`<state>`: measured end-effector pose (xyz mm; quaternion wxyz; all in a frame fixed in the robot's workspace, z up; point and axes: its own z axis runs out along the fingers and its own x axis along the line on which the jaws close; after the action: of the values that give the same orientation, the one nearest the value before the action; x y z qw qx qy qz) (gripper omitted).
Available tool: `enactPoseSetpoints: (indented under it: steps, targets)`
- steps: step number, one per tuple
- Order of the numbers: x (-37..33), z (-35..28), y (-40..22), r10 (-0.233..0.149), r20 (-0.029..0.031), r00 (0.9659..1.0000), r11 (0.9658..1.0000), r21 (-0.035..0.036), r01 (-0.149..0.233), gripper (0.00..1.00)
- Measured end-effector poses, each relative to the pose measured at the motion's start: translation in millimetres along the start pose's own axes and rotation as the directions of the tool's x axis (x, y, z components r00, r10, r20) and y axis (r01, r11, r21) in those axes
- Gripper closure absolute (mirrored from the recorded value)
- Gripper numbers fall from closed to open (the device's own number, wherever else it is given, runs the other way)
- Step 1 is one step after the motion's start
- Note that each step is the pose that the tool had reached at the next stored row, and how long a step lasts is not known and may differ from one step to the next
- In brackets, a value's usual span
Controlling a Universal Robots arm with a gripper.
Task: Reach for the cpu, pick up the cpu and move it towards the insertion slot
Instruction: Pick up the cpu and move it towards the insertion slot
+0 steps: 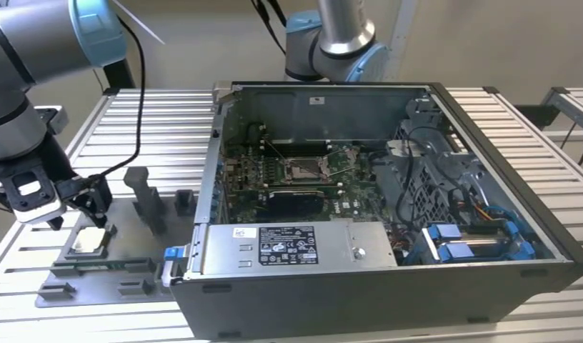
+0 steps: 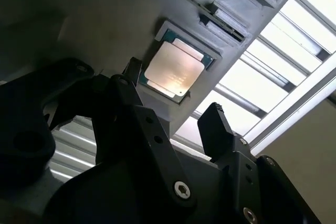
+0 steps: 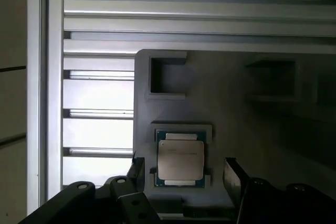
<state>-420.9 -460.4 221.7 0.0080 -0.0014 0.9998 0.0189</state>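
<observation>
— Sitting widest across the exterior view, what is that?

— A slatted metal table (image 1: 148, 121). On it stands an open computer case (image 1: 368, 286), with the motherboard socket (image 1: 303, 169) near its middle.

— And toward the exterior view's left?

— A grey fixture plate (image 1: 129, 236) lies on the table, just beside the case. The arm (image 1: 15, 107) hangs over it, and the gripper (image 1: 77, 218) is close above the plate.

— How do its fingers stand?

— They are spread apart and hold nothing. In both wrist views a dark finger (image 2: 218, 124) (image 3: 137, 170) shows on either side of the cpu (image 1: 89, 241) (image 2: 174, 68) (image 3: 180, 161), clear of its edges.

— Where exactly does the chip lie?

— It lies flat in a shallow square recess of the fixture plate, pale top upward. It sits between the fingers and well apart from the socket in the case.
</observation>
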Motion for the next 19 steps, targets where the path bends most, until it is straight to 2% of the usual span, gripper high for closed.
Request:
enactPoseSetpoints:
  steps: [9, 19]
  targets:
    - [0.5, 13.1, -1.7, 0.0, 0.0001, 1.0, 1.0, -0.0001, 0.0, 0.0]
    - [1.2, 23.5, -2.2, 0.0, 0.0, 1.0, 1.0, 0.0, 0.0, 0.0]
